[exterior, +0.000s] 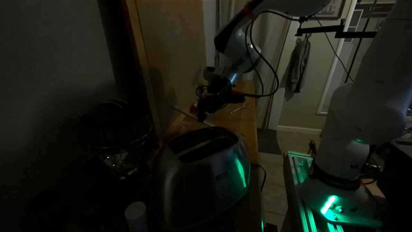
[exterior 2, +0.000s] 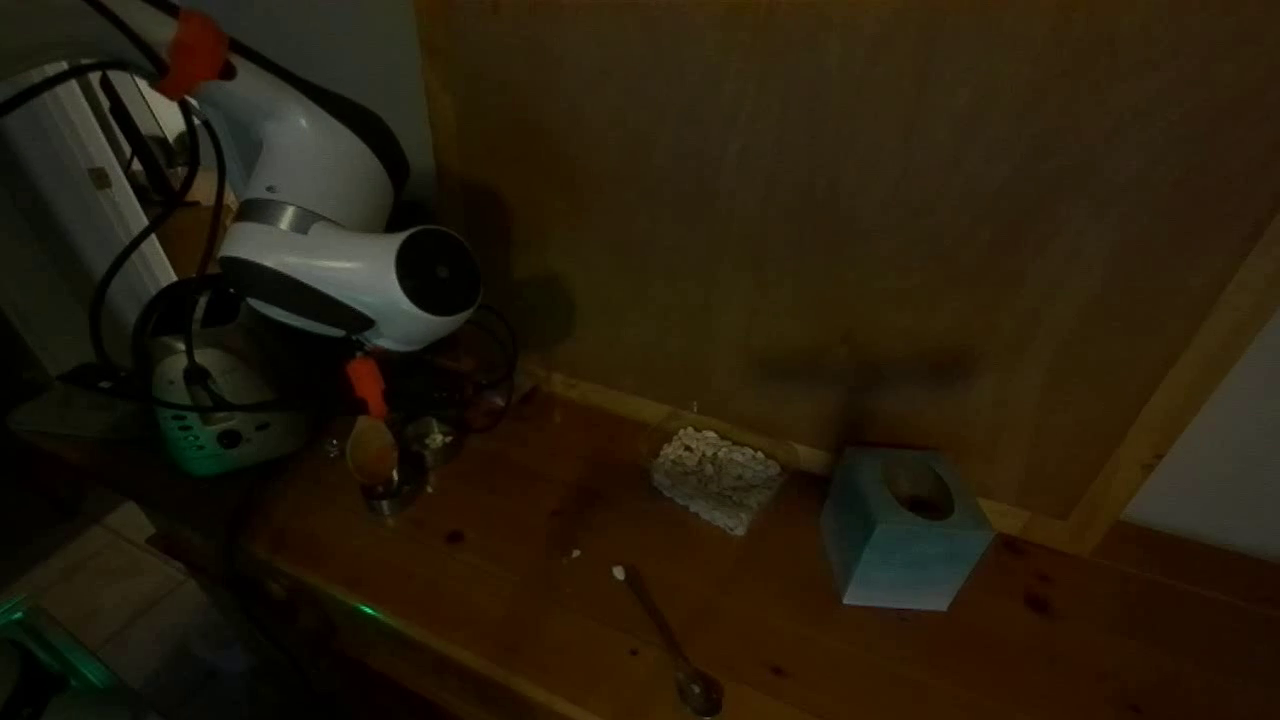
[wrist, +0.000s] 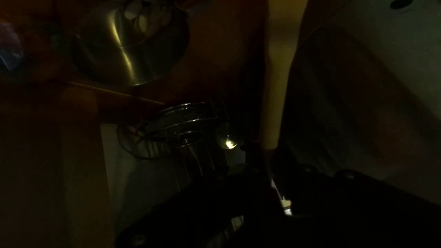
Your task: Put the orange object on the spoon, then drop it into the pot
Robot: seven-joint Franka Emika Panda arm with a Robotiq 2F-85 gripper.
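Wooden spoon (wrist: 279,69), clamped in gripper (exterior: 203,116), shows its bowl (exterior 2: 372,452) only in an exterior view.

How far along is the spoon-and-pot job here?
Done: the wooden spoon is grasped. In hand: the gripper holds it; in an exterior view, what looks like its bowl shows an orange tint, perhaps the object, too dark to confirm. Left: probably the drop; the metal container in the wrist view shows pale pieces, nothing visibly orange. Whether that is the pot is unclear.
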